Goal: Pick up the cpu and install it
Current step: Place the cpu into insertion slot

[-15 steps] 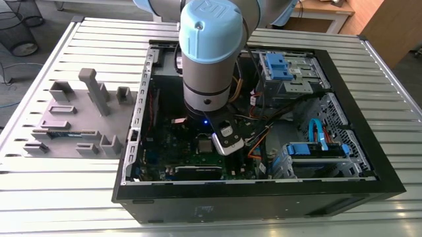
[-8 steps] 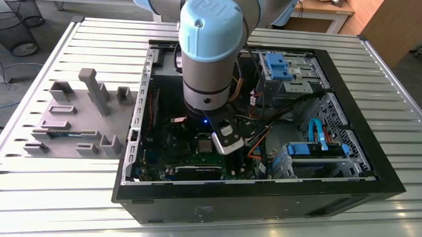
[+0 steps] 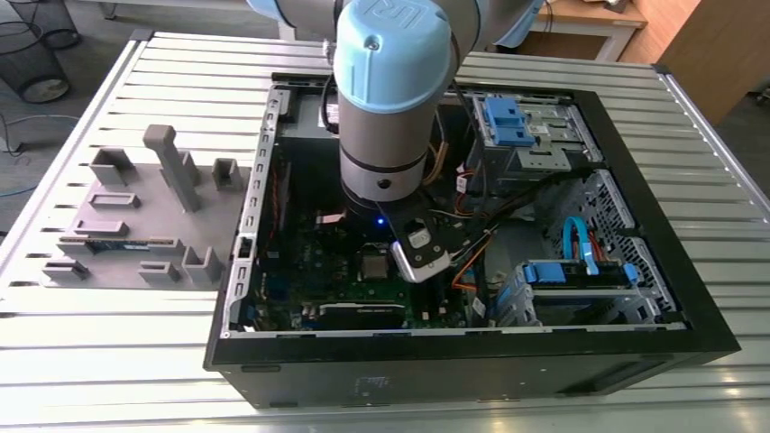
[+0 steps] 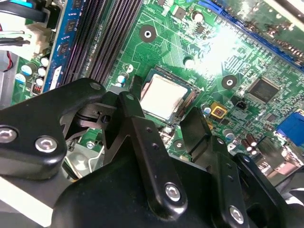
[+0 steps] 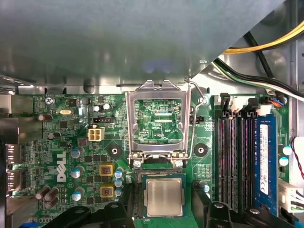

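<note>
A ribbed metal table (image 3: 180,63) carries an open computer case (image 3: 481,361), which lies on its side with the black near wall toward the camera. On the exterior view's left of the case sits a grey holder tray (image 3: 132,216) with several upright blocks. Inside the case, near its front wall, lies the green motherboard (image 5: 57,156). The arm (image 3: 385,108) comes down from above into the case, over the board. The cpu (image 4: 164,97) lies flat in its socket (image 5: 138,202) on the motherboard, with its silver top up. The gripper (image 4: 165,107) hangs just above it and is released: its black fingers (image 4: 137,109) stand one on each side of the socket, apart from the chip. Just beside the socket, the metal load frame (image 5: 158,118) is swung open and rests on the board. The black memory slots (image 5: 232,156) run beside the socket. At the far wall, yellow and black cables (image 5: 266,45) cross the case.
</note>
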You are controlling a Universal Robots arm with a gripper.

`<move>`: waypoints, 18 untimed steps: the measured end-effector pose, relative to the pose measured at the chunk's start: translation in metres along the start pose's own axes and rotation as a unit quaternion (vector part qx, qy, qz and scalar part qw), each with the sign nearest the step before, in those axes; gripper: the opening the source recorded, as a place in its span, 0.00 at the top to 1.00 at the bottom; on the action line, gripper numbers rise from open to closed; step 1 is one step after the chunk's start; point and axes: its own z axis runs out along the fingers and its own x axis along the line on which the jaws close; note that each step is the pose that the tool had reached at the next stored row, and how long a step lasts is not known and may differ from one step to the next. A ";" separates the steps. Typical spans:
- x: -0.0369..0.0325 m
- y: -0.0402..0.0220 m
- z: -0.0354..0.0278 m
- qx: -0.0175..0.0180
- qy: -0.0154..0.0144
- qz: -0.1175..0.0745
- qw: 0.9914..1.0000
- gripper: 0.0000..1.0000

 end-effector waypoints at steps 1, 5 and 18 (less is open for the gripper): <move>-0.0001 0.0000 -0.0006 0.000 0.000 0.000 1.000 0.40; -0.0001 0.0000 -0.0011 0.000 0.000 0.000 1.000 0.40; -0.0023 0.0000 -0.0021 0.000 0.000 0.000 1.000 0.55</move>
